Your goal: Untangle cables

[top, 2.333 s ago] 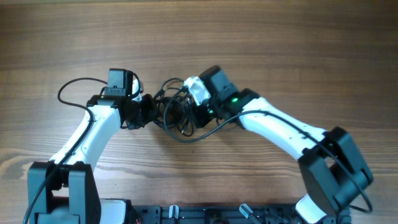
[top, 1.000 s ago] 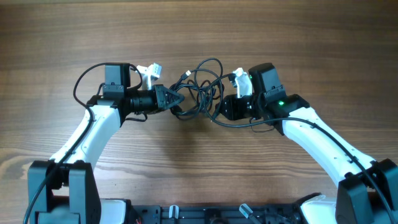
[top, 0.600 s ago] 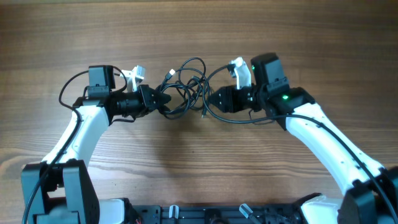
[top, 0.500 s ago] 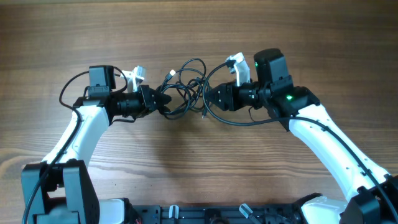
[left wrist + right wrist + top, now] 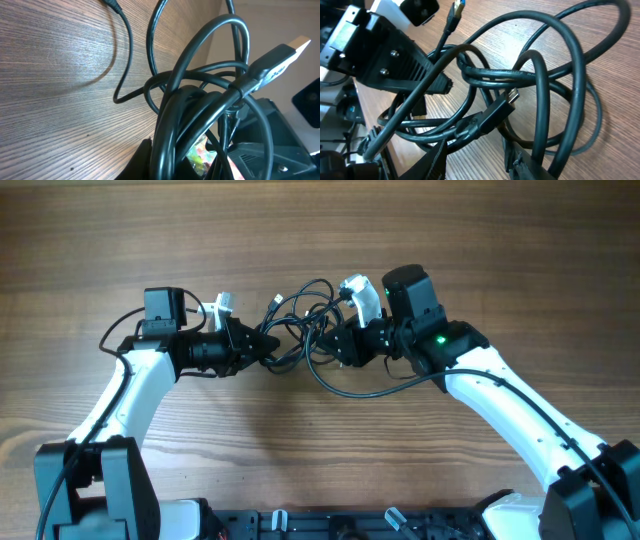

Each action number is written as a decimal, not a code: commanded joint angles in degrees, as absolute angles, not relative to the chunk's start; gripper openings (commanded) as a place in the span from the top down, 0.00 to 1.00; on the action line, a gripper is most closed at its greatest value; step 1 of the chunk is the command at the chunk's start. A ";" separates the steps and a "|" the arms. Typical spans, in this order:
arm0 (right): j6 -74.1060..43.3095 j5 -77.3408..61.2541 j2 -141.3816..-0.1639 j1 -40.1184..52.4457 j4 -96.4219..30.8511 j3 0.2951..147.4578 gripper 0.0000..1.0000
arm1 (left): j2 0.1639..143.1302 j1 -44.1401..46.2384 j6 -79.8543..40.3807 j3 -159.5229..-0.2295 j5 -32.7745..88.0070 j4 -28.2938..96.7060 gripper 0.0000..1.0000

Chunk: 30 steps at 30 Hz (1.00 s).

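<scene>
1. Here, the thin, flexible black cables [image 5: 300,332] hang in a knotted clump of loops above the brown wood-grain table [image 5: 320,230], near its middle, between the ends of the two arms.
2. The left gripper [image 5: 264,346] points right into the left side of the clump. Its jaws are closed tight on a bundle of several strands. The left wrist view shows these pressed together at the fingers and fanning upward into loops.
3. One strand in that view ends in a flat black plug with a silver metal tip [image 5: 282,55], which sticks out toward the upper right.
4. The right gripper [image 5: 336,346] points left into the right side of the clump, near the left gripper but apart from it.
5. Its black fingers [image 5: 438,156] stand partly apart. Strands cross just ahead of the gap and one drops between the fingers, but no pinch on any of them shows.
6. In the right wrist view the loops overlap one another above the table, and a thicker sleeved section lies across the front of the fingers.
</scene>
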<state>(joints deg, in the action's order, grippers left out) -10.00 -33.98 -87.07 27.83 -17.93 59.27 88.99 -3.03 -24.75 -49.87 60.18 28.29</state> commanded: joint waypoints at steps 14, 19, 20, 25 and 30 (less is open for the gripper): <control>10.37 -26.79 -84.09 27.68 -16.95 59.51 0.50 | 89.03 -3.22 -24.25 -49.82 63.37 28.12 0.96; 7.05 -19.14 -84.16 27.68 -18.04 59.51 0.50 | 89.03 -3.22 -24.25 -49.82 63.40 28.12 0.96; 5.69 -19.66 -84.16 27.68 -18.13 59.51 0.50 | 89.03 -3.22 -24.25 -49.82 63.37 28.12 0.96; 4.27 -23.88 -84.97 27.68 -21.10 59.51 0.50 | 89.03 -3.22 -24.25 -49.82 63.37 27.92 0.96; 1.21 -27.55 -87.79 27.68 -19.75 59.51 0.50 | 89.03 -3.22 -24.25 -49.82 63.37 27.92 0.96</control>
<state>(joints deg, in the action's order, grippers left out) 3.60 -24.84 -85.93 27.81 -20.38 59.29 88.99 -3.05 -24.73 -49.87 60.95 28.25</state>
